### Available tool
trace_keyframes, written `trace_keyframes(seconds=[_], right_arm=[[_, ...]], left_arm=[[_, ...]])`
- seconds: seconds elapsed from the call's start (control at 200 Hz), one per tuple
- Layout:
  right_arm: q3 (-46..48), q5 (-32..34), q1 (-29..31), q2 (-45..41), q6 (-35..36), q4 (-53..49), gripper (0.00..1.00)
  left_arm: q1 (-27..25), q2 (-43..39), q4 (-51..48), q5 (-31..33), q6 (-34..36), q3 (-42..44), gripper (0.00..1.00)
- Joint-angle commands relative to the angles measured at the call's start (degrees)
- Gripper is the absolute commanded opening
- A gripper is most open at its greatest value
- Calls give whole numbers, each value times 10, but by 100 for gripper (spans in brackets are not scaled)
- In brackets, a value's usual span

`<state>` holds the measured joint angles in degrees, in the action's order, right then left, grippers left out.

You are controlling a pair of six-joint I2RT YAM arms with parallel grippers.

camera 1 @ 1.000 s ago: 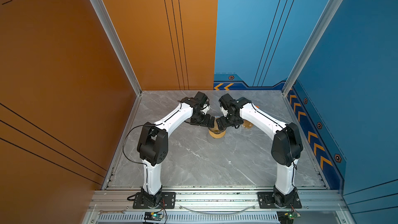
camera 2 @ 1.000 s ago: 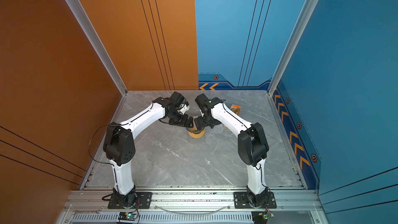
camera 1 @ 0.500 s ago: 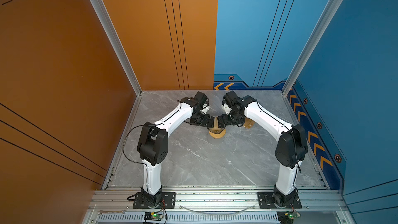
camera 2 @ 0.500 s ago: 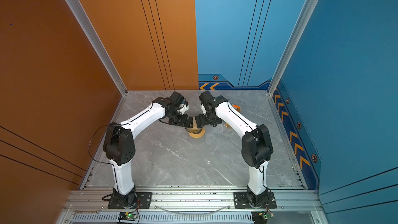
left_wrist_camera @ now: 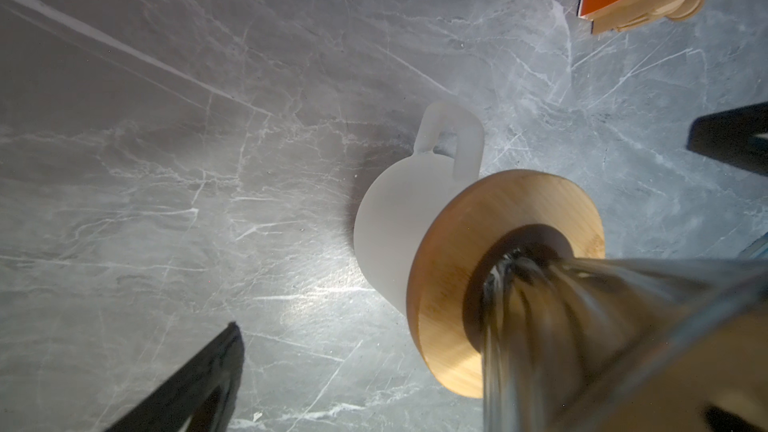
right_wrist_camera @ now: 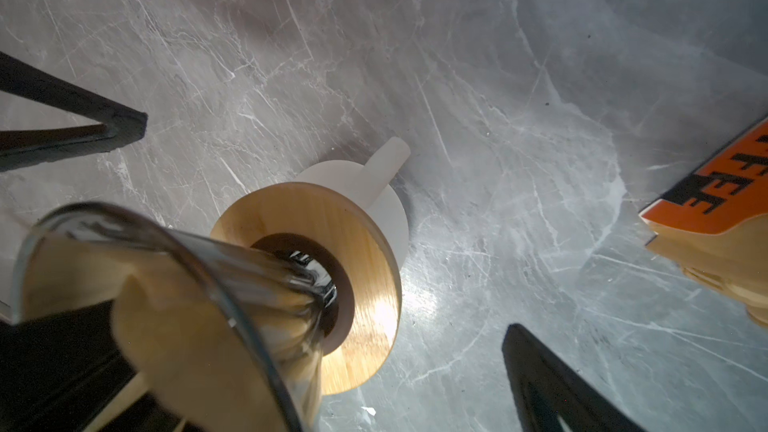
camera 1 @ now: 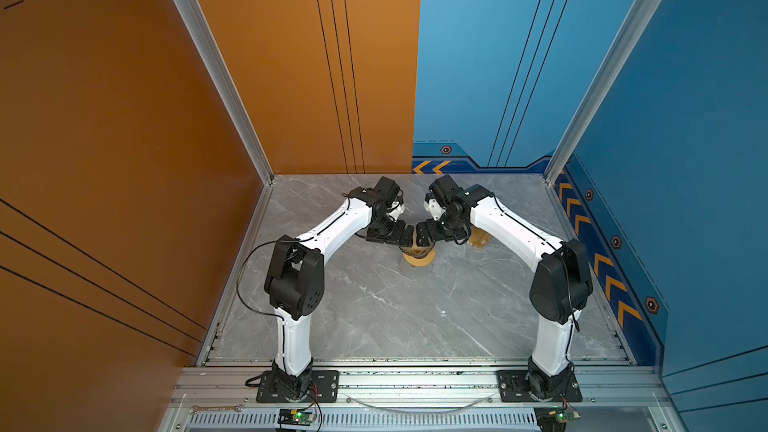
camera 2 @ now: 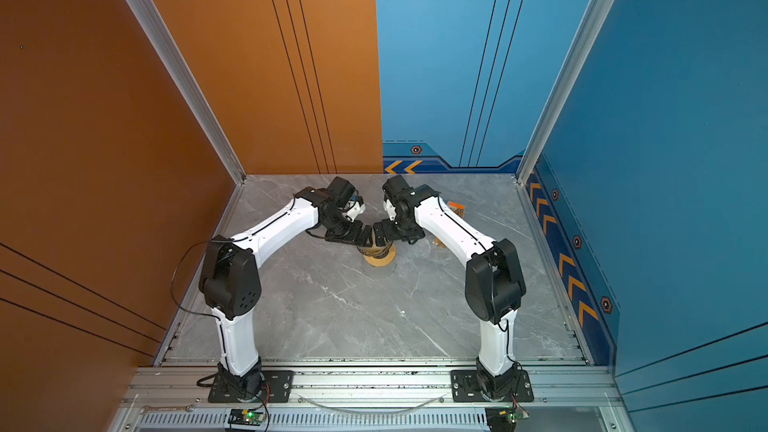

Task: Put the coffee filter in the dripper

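Lab robot cell, painted panel walls [camera 1: 124, 118], aluminium rails [camera 1: 415, 382], marble-look tabletop [camera 1: 395, 317]

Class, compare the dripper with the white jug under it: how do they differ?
The dripper is a smoky, see-through ribbed cone; the jug is frosted white, with a handle. The dripper sits on top in the wooden ring; the jug stands on the table. Both are upright.

High top views look down; close wrist views share the dripper [left_wrist_camera: 602, 317].
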<state>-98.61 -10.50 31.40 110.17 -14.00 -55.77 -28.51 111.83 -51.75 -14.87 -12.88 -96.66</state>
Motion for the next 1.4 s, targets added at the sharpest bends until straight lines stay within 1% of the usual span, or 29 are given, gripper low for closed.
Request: trace_keyframes(seconds=[0.0, 0.405, 0.846, 1.391], right_arm=[[-7, 2, 1, 20, -11, 3, 97], [-13, 7, -9, 47, -18, 3, 97], [-8, -16, -19, 54, -23, 3, 97], [58, -39, -28, 16, -33, 50, 97]], left_arm=[[5, -14, -14, -19, 3, -10, 98], [5, -22, -14, -27, 1, -10, 98], [6, -29, -14, -23, 3, -7, 98], [4, -26, -13, -21, 3, -6, 98]])
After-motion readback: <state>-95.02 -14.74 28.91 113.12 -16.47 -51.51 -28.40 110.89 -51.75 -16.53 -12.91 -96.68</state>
